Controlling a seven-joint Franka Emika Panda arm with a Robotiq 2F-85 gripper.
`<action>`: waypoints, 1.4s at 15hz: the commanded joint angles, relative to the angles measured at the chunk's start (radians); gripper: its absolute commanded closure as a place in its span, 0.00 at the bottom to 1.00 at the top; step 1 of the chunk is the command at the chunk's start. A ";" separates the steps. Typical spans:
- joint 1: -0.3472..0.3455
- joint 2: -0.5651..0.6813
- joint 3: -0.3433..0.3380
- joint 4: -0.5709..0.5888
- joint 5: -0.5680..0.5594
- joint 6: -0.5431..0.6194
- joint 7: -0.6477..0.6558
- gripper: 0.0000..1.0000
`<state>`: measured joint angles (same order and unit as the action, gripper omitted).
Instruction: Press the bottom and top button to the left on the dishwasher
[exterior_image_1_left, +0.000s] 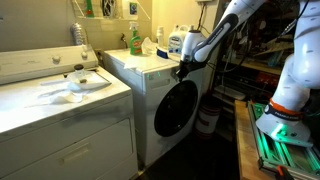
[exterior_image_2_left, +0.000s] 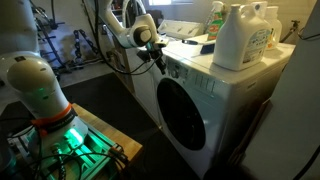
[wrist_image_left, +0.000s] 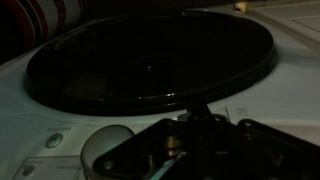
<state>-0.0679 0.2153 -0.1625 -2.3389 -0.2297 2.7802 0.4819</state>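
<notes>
Your gripper (exterior_image_1_left: 183, 70) is up at the top front edge of the washing machine (exterior_image_1_left: 148, 95), against the control strip above the round dark porthole door (exterior_image_1_left: 178, 108). You cannot tell from here whether it touches the panel. In the wrist view the hand is a dark mass, too dim to show how far its fingers are parted. A small round button (wrist_image_left: 54, 141) and a larger pale knob (wrist_image_left: 105, 148) lie just beside it. The washing machine stands next to a wider white appliance (exterior_image_1_left: 60, 100), with bottles (exterior_image_2_left: 243, 35) on its top.

Place: home laundry room, it looks like.
Machines: porthole-door washing machine (exterior_image_1_left: 150, 82) beside a flat-topped white appliance (exterior_image_1_left: 50, 100).
Supplies: detergent jugs (exterior_image_2_left: 240, 38) standing on top, right there.
</notes>
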 joint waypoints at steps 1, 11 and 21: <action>0.062 0.050 -0.069 0.018 -0.055 0.066 0.056 1.00; 0.198 0.113 -0.224 0.020 -0.107 0.264 0.103 1.00; 0.277 0.011 -0.247 -0.046 -0.106 -0.026 0.187 1.00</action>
<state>0.2249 0.3002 -0.4550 -2.3533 -0.3839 2.8975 0.6847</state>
